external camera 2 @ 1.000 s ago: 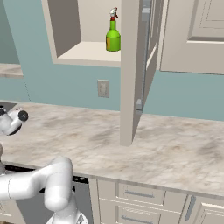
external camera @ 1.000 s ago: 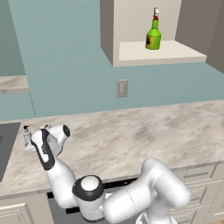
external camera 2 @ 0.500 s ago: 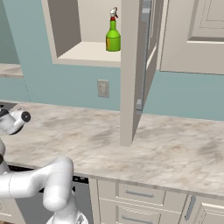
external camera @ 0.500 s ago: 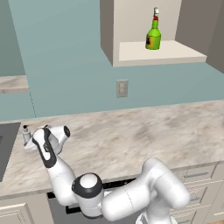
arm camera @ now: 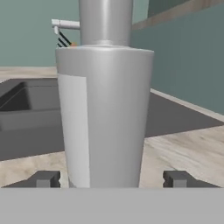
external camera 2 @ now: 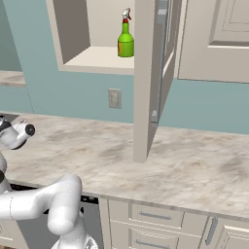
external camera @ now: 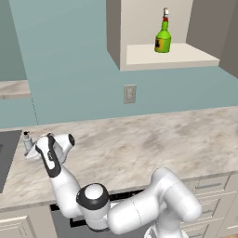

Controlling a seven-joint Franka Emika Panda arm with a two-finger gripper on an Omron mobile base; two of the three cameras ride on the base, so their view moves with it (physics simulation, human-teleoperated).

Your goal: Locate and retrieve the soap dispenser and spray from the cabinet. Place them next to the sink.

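Note:
The soap dispenser [arm camera: 105, 113], a grey cylinder with a narrower neck, stands upright on the beige worktop right in front of the hand camera. My gripper [arm camera: 113, 179] is open, one fingertip on each side of the bottle's base with a gap to it. From the left base view the soap dispenser [external camera: 27, 141] is at the counter's far left, beside the dark sink [external camera: 6, 153], with my gripper [external camera: 31, 149] around it. The green spray [external camera: 162, 37] stands upright on the shelf of the cabinet [external camera: 179, 56], and the right base view shows the spray [external camera 2: 125, 38] there too.
The cabinet's door [external camera 2: 151, 73] hangs open over the worktop. A wall outlet [external camera: 129, 94] sits below the shelf. A faucet [arm camera: 65, 25] rises behind the sink basin [arm camera: 30, 109]. Drawers [external camera 2: 151, 216] run under the counter edge.
My jaws have opened and let go of the soap dispenser, which stands on the worktop by the sink. The arm has hardly moved.

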